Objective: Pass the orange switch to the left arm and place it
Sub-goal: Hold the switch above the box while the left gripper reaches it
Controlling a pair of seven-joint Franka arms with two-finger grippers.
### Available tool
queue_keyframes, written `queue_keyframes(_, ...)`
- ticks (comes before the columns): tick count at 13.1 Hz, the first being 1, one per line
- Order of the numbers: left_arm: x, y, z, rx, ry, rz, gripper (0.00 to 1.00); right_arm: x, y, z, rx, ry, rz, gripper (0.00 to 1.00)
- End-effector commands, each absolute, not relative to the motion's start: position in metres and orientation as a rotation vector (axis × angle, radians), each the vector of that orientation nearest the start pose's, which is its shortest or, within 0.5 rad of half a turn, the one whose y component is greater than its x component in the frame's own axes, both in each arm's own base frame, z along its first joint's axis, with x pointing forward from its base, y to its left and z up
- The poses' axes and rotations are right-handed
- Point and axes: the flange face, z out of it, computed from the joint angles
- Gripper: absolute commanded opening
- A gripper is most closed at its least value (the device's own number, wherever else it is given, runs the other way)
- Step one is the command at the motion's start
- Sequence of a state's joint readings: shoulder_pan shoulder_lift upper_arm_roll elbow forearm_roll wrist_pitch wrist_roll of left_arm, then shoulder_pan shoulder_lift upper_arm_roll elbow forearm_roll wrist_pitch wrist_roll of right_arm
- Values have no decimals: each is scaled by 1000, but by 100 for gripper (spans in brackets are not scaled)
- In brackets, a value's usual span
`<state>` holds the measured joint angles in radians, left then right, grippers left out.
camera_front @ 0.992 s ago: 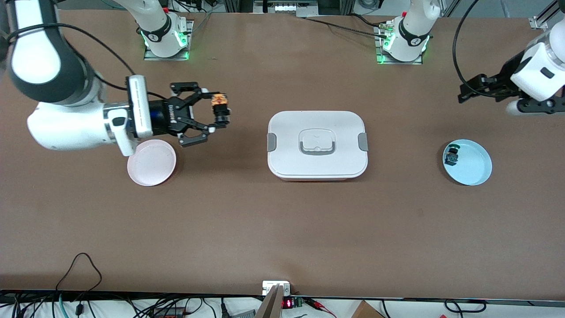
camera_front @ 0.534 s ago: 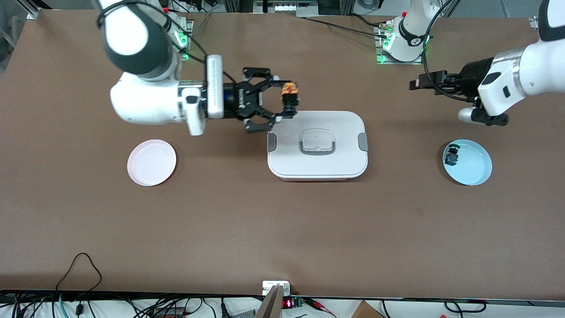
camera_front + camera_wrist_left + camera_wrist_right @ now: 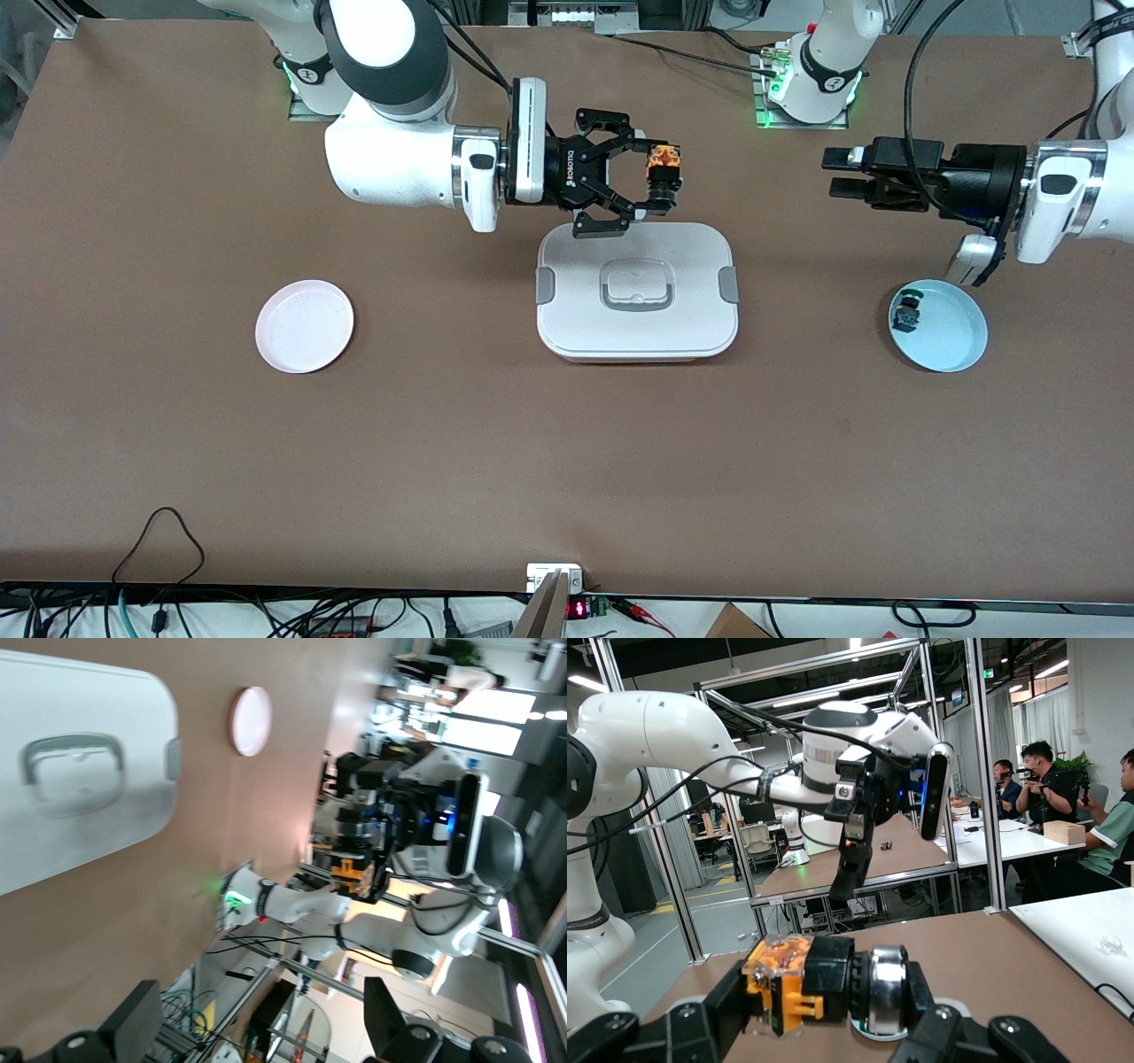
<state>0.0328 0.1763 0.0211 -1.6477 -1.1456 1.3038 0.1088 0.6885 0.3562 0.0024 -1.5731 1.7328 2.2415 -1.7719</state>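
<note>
Right end effector (image 3: 654, 182), gripping orange switch (image 3: 664, 164), now reaching upper-centre above box (image 3: 636, 291) edge; left end effector (image 3: 833, 175), open, approaching for handover.

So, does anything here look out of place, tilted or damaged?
Nothing stands out. The right gripper holds the orange switch in the air by the box edge, the left gripper faces it, and the lid sits flat.
</note>
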Motion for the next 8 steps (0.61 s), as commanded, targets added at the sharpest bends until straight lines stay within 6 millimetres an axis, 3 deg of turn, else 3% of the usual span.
queue_keyframes(1,582,-101,503,1766,-76,-324,100,530,473,504,-1350,-1130,-1056,0)
queue_keyframes(3,580,-125,485,1691,-80,-249,100,531,473,504,-1350,-1129,-1056,0)
queue_keyframes(8,568,-167,488,1634,25,-164,100,531,472,504,-1350,-1130,-1056,0)
